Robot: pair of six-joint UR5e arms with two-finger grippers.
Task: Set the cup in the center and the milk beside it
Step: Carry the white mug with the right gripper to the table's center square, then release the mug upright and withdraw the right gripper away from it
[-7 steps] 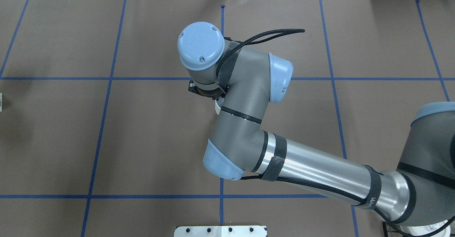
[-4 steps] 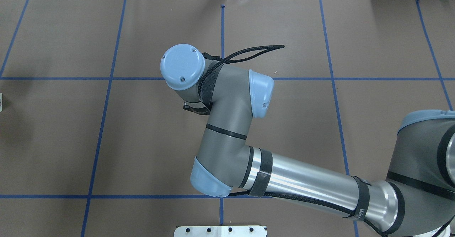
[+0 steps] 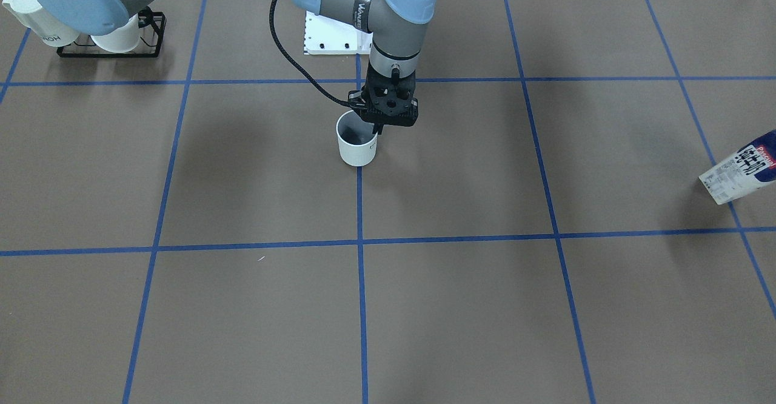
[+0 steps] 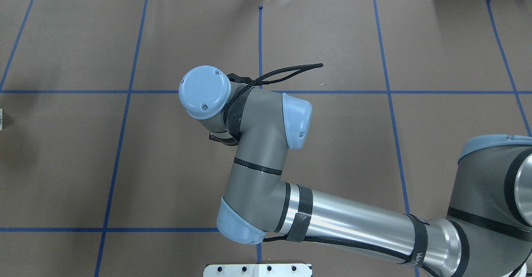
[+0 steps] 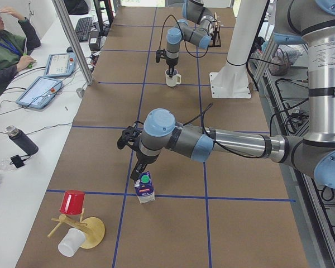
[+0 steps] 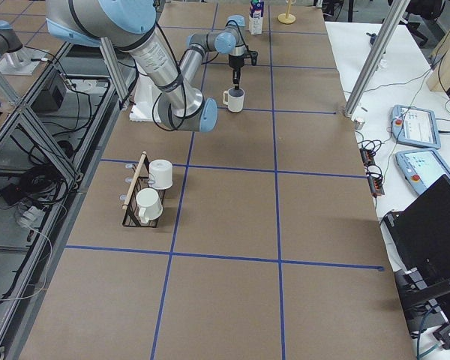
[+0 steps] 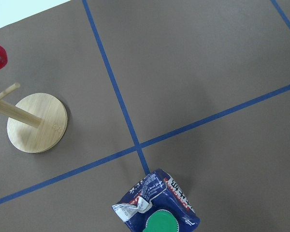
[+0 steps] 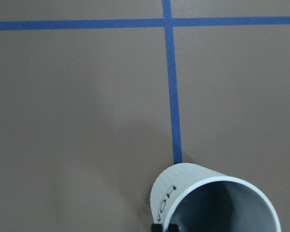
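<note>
The cup, a white ribbed mug with "HOME" lettering, shows in the right wrist view, low over or on the middle blue tape line of the center squares. My right gripper points straight down and is shut on the cup's rim. In the overhead view the arm hides the cup. The milk stands upright on a tape crossing far off at the table's left end. Its green cap lies just below my left wrist camera. My left gripper hovers just above it; whether it is open or shut I cannot tell.
A black rack with two white mugs stands near the robot's right side. A wooden peg stand with a red cup and a plain white cup is beside the milk. An operator sits at a side desk.
My right arm has swung toward the robot's left and back toward its base, carrying the cup along the middle tape line. The sliver of white cup seen earlier is now hidden under the arm.
</note>
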